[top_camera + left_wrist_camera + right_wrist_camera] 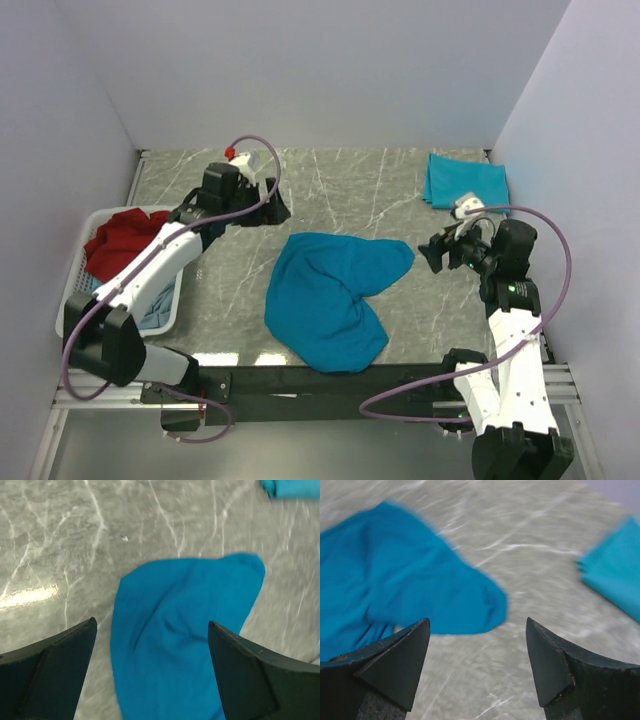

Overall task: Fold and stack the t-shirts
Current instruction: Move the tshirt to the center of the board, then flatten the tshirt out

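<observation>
A: Where's the loose one?
B: Centre of the top view: teal-blue t-shirt, a soft, rumpled, lobed heap on the grey veined table. There's a folded teal shirt, flat and square, at upper right. At left, a red shirt is bunched in the white slatted basket.
A: Grippers?
B: The left gripper and right gripper have dark wedge fingers spread wide, holding nothing.

Both arms are bent at the elbow. The left gripper and the right gripper point inward toward each other, jaws spread wide apart.
</observation>
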You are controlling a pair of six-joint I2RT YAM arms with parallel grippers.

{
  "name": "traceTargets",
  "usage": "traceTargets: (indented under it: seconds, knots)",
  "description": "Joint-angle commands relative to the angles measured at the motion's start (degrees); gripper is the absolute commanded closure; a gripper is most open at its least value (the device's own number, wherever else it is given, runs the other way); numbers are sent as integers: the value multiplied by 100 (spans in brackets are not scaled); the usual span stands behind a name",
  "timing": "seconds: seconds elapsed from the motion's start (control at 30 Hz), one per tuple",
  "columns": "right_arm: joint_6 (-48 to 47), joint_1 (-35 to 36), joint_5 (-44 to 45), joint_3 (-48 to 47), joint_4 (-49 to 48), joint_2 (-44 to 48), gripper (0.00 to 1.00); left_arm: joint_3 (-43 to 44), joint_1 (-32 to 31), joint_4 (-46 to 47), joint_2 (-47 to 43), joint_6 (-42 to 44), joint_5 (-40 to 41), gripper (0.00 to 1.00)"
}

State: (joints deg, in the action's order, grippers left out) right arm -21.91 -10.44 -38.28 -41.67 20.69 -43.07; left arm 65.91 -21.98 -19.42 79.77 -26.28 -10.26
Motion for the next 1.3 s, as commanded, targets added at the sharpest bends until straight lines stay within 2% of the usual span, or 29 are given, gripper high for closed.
traceTargets:
  seconds: [0.0,0.07,0.13,0.27,0.3,0.37,0.4,0.47,0.5,0.53,0.57,0.63,0.73,0.93,1.0,1.17,1.27]
  knots:
    - [-1643,6,-1934,-140,1137,-272,17,-139,-43,184,-883,1159,-587,3]
    - [-2628,137,-2444,-96,1759,-421,18,-534,-122,272,-1077,1704,-1569,7]
    - [-2949,234,-2482,62,1851,-483,17,-1007,-350,438,-1278,2115,-1811,9]
    - [-2249,787,-1624,265,860,-885,17,-1651,-676,782,-1560,2163,-1286,9]
    - [-1864,1241,-951,212,684,-1009,17,-1695,-676,782,-1552,2102,-1068,10]
    - [-1128,1622,-323,81,167,-1438,18,-1669,-676,590,-1412,1952,-795,14]
    - [-870,1798,280,-190,42,-1633,18,-1539,-676,475,-1255,1960,-593,15]
    - [-378,1826,636,-656,48,-2481,18,-1354,-676,143,-1069,1943,-346,18]
    - [-323,1835,899,-1259,371,-3174,22,-1213,-676,71,-912,1847,-180,19]
    - [-305,1826,1084,-1595,375,-3181,25,-1169,-676,18,-823,1768,-117,19]
    - [-288,1835,1190,-2208,740,-3886,27,-1151,-676,0,-744,1697,-90,19]
    - [-331,1843,1427,-2695,1215,-4514,30,-1089,-668,-44,-463,1592,-386,19]
    - [-437,1835,1516,-3180,1499,-5481,30,-1019,-668,-193,-85,1582,-573,19]
    - [-384,1843,1692,-3541,1675,-6300,29,-984,-668,-316,311,1626,-415,22]
    - [-358,1843,1675,-3602,1710,-6406,29,-931,-659,-387,442,1626,-389,24]
    - [-305,1887,1605,-3524,1728,-6600,30,-940,-589,-484,680,1600,-11,23]
    - [-296,1905,1535,-3497,1746,-6662,34,-940,-501,-528,829,1574,15,23]
